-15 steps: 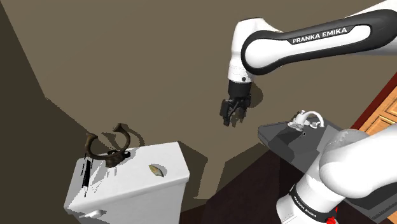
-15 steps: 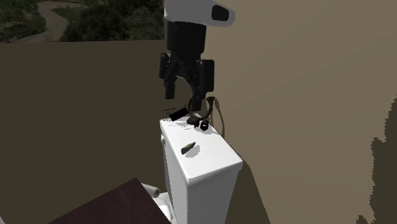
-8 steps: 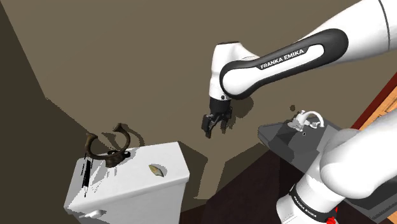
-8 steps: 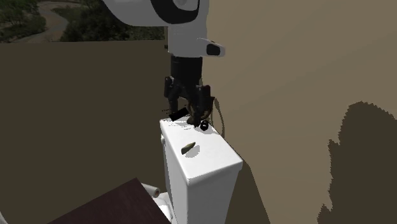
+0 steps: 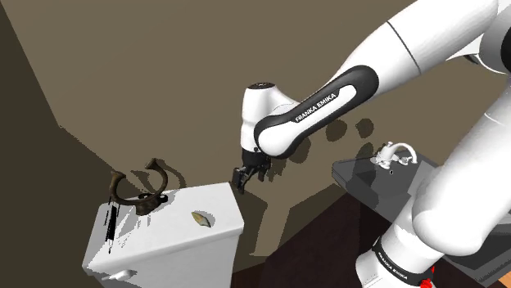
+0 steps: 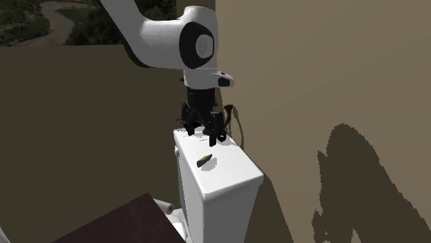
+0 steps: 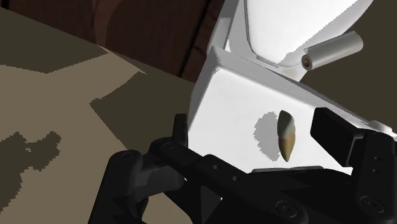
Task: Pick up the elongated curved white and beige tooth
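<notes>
Lying on white toilet tank point(image 5: 176, 233): tooth point(image 5: 199, 218).

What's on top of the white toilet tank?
A beige tooth, a brown curved piece and a black stick. The fingers hide the tank's far end in the second exterior view.
</notes>
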